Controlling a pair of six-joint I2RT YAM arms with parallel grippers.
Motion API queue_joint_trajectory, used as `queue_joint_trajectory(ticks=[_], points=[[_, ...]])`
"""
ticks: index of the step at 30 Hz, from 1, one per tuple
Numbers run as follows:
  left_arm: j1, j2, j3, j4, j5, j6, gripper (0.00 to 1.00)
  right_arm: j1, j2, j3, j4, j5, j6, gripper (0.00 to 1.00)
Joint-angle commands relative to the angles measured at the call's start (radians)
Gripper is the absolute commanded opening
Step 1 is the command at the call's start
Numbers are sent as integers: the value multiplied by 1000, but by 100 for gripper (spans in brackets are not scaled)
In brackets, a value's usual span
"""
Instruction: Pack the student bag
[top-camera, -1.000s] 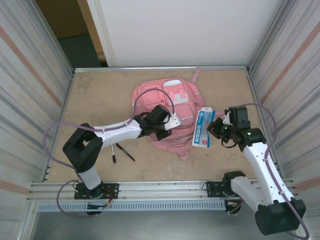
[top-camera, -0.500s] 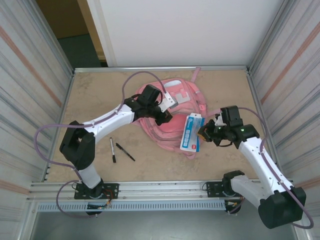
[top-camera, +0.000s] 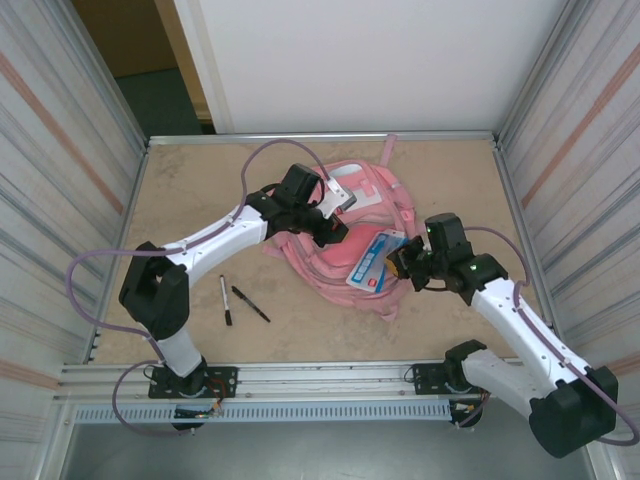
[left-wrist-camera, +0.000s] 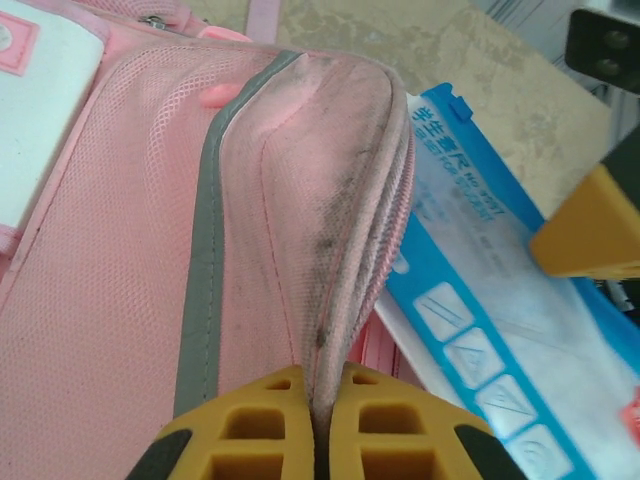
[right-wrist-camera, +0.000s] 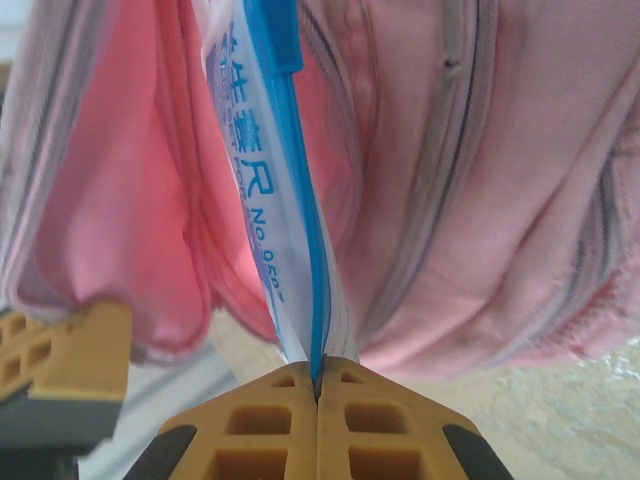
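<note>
Over tan tabletop (top-camera: 195, 195), left gripper (left-wrist-camera: 318, 395) pinches the student bag (left-wrist-camera: 130, 250), right gripper (right-wrist-camera: 318, 385) clamps blue-white packet (right-wrist-camera: 255, 190).

My left arm (top-camera: 225, 238) is stretched up to center frame, left tool (top-camera: 334, 222) pinched shut; right arm (top-camera: 510, 310) bends in, right tool (top-camera: 400, 263) clamped too.

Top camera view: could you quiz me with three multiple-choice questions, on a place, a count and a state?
1. The blue-and-white packet is: A) at the student bag's opening B) against the far wall C) by the arm bases
2. Pens on the table: A) one B) two C) four
3. The left gripper is: A) open B) shut on the bag C) shut on a pen
Answers: A, its end sits between pink layers; B, both lie near the left arm; B, its fingers pinch the bag's edge.
</note>
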Motion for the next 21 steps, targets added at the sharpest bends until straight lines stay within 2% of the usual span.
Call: queue_joint_trajectory(ticks=[1,5,9,10,17,20,21], points=[[-9,-57,55,67,130,-43,0,66,-1,-6,73,215,193,0],[-14,-62,47,76,179,-64,0,95,72,4,149,309,230,0],[-13,-66,44,91,205,-100,0,228,96,24,156,637,327,0],[-13,-67,45,90,204,-108,0,240,107,34,152,675,332,0],[-14,-85,27,119,193,-147,0,302,207,31,258,749,426,0],[-13,-87,-2,173,194,-182,0,307,266,34,259,801,513,0],[-15,-84,-3,177,189,-187,0,305,295,33,258,784,567,0]])
